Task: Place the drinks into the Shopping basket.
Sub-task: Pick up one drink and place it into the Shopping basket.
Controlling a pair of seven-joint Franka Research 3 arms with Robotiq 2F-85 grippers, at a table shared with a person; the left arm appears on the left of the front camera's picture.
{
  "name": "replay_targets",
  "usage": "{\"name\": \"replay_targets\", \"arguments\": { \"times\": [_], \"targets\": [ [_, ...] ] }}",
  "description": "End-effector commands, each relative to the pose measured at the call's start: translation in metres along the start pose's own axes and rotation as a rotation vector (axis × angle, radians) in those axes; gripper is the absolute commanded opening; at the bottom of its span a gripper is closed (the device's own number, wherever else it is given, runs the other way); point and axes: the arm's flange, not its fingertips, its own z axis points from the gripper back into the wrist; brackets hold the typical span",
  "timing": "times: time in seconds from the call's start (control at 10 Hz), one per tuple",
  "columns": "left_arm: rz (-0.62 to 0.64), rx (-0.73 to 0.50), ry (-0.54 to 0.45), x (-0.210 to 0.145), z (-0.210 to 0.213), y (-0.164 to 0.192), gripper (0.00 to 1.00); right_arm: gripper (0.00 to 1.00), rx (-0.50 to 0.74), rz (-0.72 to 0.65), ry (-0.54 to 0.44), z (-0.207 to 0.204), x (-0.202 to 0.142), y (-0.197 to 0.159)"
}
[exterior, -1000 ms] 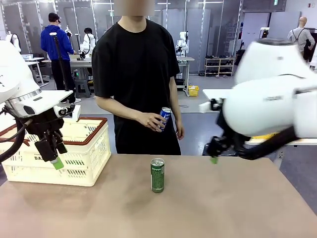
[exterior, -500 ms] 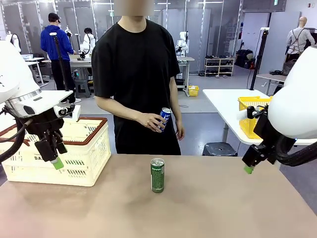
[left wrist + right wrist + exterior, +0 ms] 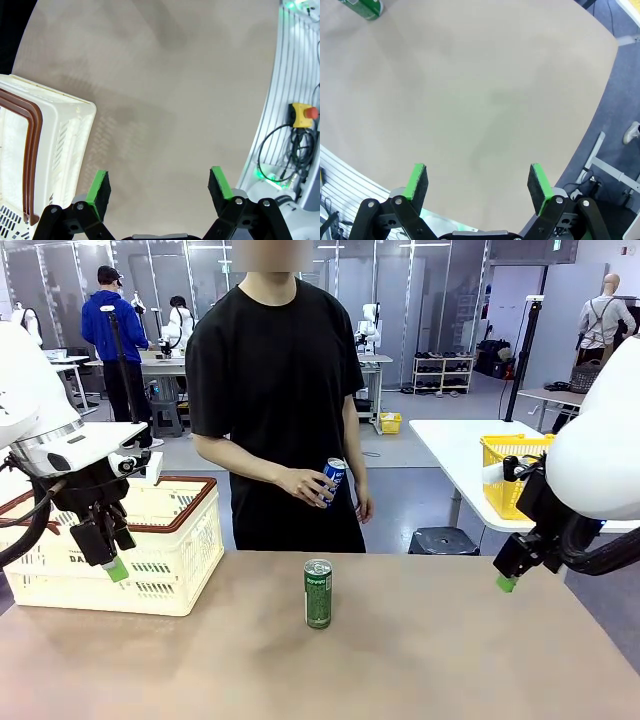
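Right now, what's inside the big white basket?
Looking into the Shopping basket, I can see only its slotted inner walls. Its floor is hidden behind the near wall, so I can't tell whether anything lies at the bottom.

Bright, even overhead light — soft shadows, wrist-view edges bowed.

An upright drink can (image 3: 318, 593) stands on the table (image 3: 430, 660) at the frame's centre. The Shopping basket (image 3: 170, 560) sits on the table at the left edge, with the left gripper (image 3: 117, 569) hanging in front of it. The right gripper (image 3: 506, 583) hangs at the right, over the table's far right corner. Behind the table, centre, a person's hand (image 3: 305, 483) holds a second drink can (image 3: 334, 478) above the upright one. Farther back at right, a mesh basket (image 3: 505, 475) rests on a side table (image 3: 450, 445).
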Motion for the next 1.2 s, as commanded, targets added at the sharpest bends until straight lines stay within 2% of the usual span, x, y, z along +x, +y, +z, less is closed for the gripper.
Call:
{"name": "replay_targets", "arguments": {
  "times": [0.0,0.1,0.2,0.4,0.5,0.8,1.1],
  "targets": [
    [0.002,0.006,0.016,0.000,0.001,-0.001,0.99,1.00,0.002,0.000,0.000,0.000,0.000,0.000],
    [0.000,0.000,0.000,0.000,0.000,0.000,0.99,1.00,0.002,0.000,0.000,0.000,0.000,0.000],
    [-0.060,-0.008,-0.039,0.012,0.003,-0.004,0.99,1.00,0.002,0.000,0.000,0.000,0.000,0.000],
    [-0.132,0.051,-0.044,0.050,0.008,-0.010,0.99,1.00,0.002,0.000,0.000,0.000,0.000,0.000],
    [-0.157,0.054,-0.034,0.071,0.008,-0.010,0.99,1.00,0.002,0.000,0.000,0.000,0.000,0.000],
    [-0.239,0.120,0.094,0.150,-0.009,0.005,0.99,1.00,0.002,0.000,0.000,0.000,0.000,0.000],
    [-0.283,0.128,0.115,0.203,-0.049,0.019,0.99,1.00,0.002,0.000,0.000,0.000,0.000,0.000]
  ]
}}
